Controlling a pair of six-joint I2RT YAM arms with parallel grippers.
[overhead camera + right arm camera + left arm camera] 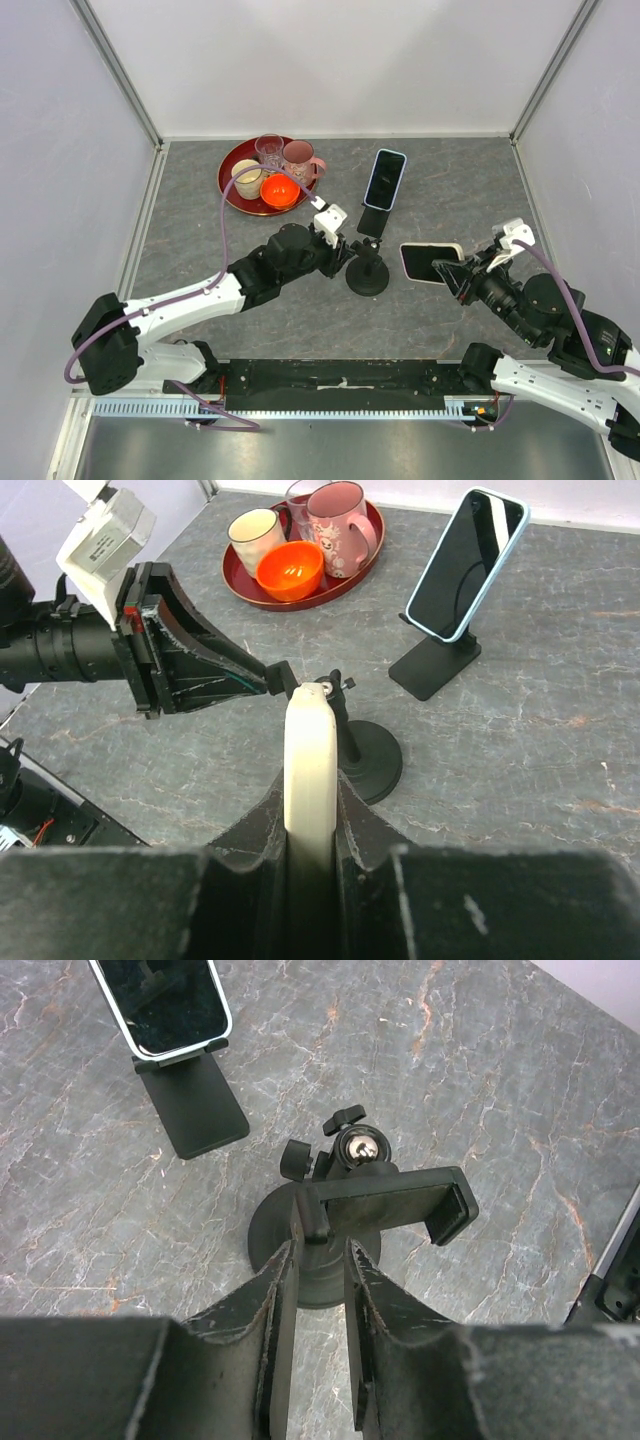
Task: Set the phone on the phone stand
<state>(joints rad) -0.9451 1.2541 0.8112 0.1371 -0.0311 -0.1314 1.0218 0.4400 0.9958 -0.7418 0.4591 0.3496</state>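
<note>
A cream-cased phone [430, 262] with a dark screen is held on edge in my right gripper [458, 268], above the table just right of the stand. In the right wrist view it stands edge-on [310, 750] between the shut fingers of that gripper [312, 790]. The phone stand [367, 272] is black, with a round base, a ball head and a clamp bracket [390, 1200]. My left gripper [345, 250] reaches it from the left. In the left wrist view that gripper [318, 1250] has its fingertips slightly open round the bracket's left end.
A second phone in a light blue case [385, 178] leans on a black folding stand [374, 223] just behind. A red tray [232, 190] at the back left holds cups and an orange bowl [280, 190]. Walls enclose the table.
</note>
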